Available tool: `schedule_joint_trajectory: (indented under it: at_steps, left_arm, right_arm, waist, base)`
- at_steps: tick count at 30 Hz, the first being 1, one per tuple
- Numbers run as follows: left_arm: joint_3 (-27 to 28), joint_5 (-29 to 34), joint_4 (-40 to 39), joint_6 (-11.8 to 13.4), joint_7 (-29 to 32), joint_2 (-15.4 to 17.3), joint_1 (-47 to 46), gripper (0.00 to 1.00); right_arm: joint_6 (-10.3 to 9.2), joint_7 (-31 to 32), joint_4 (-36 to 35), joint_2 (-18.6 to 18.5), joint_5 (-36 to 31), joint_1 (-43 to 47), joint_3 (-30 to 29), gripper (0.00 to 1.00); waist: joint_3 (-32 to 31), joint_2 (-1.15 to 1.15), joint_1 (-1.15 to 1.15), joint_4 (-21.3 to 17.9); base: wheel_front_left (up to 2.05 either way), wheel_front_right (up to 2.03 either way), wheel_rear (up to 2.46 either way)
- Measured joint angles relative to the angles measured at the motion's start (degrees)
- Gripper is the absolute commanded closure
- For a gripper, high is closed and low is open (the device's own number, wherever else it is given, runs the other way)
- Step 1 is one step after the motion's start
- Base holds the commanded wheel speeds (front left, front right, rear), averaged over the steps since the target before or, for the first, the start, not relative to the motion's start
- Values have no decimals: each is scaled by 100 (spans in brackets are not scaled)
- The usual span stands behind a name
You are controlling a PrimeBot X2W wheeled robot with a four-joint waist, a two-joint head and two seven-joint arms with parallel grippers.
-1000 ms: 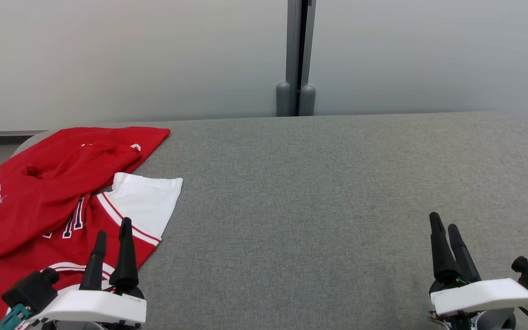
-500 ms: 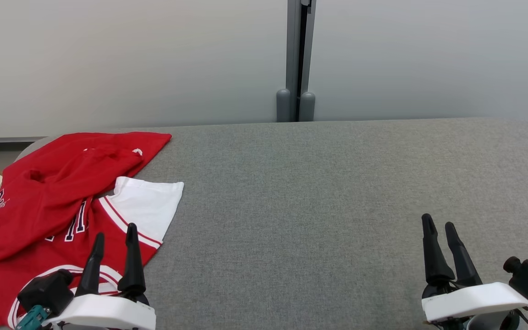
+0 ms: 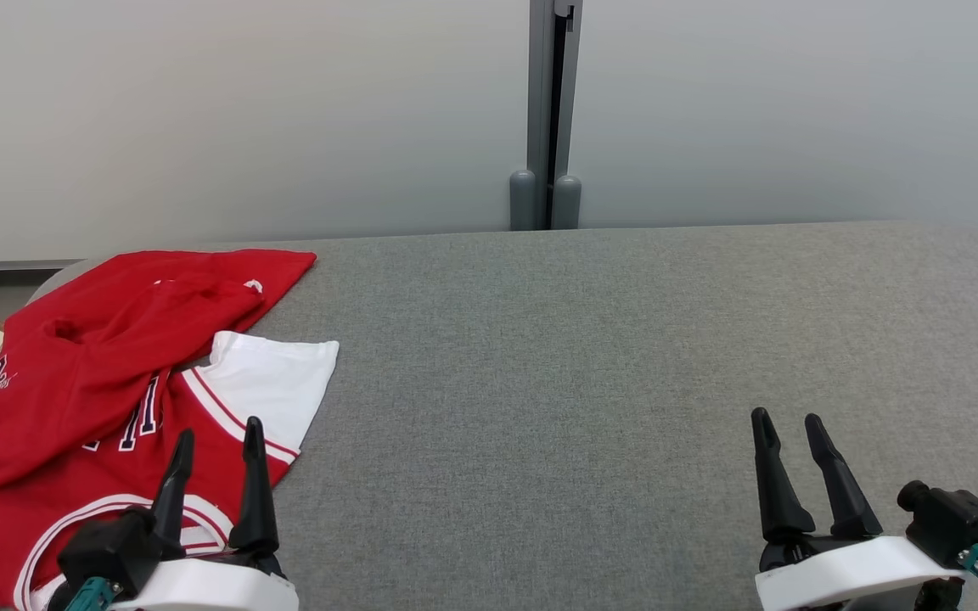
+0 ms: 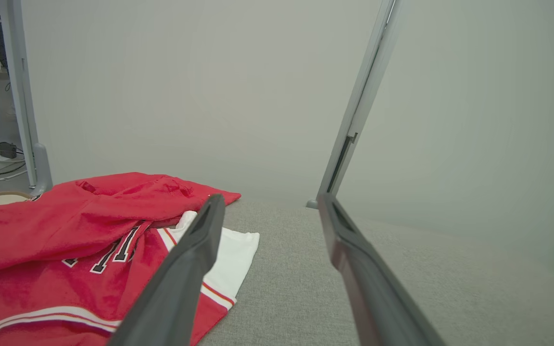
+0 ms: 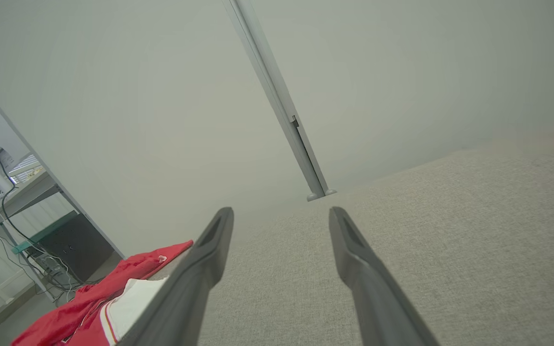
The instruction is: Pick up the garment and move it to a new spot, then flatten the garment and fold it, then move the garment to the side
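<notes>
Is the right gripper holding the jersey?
No, the right gripper stands open above bare grey tabletop, well apart from the jersey.

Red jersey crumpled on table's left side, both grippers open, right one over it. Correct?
No: the left gripper is over the jersey; the right gripper is over bare table. Head view shows it. The rest holds.

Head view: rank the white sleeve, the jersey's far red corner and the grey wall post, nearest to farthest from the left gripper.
1. White sleeve, just ahead of the left gripper.
2. Far red corner, toward the table back.
3. Grey post, beyond the table.
</notes>
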Motion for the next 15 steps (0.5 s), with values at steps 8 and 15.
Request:
schedule_joint_trajectory:
  at_steps: [8, 15]
  left_arm:
    - [-170, 556, -46, 132, -108, 92, 12, 0]
    - [-286, 833, -48, 255, -192, 140, 102, 0]
  right_arm:
    - [0, -115, -48, -2, -425, 17, 29, 0]
    - [0, -190, -48, -8, -842, 49, -44, 0]
  waist:
    - [-12, 0, 0, -20]
    - [-39, 0, 0, -43]
  base:
    - [0, 0, 0]
    - [0, 0, 0]
